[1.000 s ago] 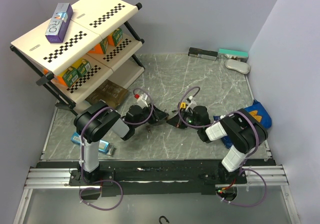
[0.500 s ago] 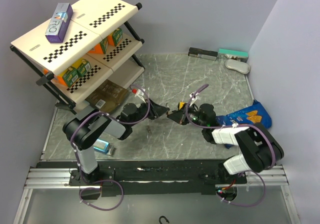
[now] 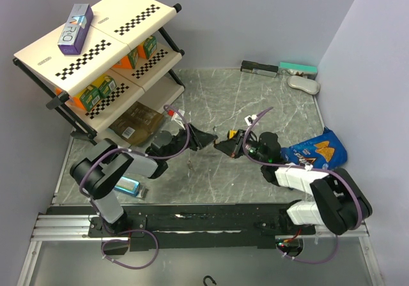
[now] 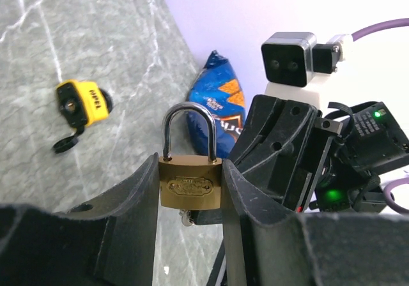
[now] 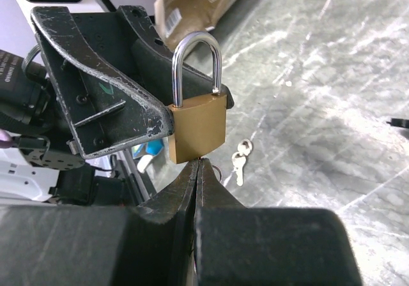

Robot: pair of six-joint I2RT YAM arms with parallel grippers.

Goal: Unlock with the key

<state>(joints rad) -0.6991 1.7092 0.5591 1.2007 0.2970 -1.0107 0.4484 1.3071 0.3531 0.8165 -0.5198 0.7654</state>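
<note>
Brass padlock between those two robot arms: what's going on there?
The left gripper holds the brass padlock upright, shackle closed. The right gripper is pinched shut right under the lock's base, apparently working a key in, though that key is hidden. Two small keys show just beside it.

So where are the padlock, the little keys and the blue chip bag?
padlock (image 4: 190, 185): left wrist view, on its brass body.
keys (image 5: 238, 165): right wrist view, on one of the two small keys.
chip bag (image 3: 317, 150): top view, on its blue front.
</note>
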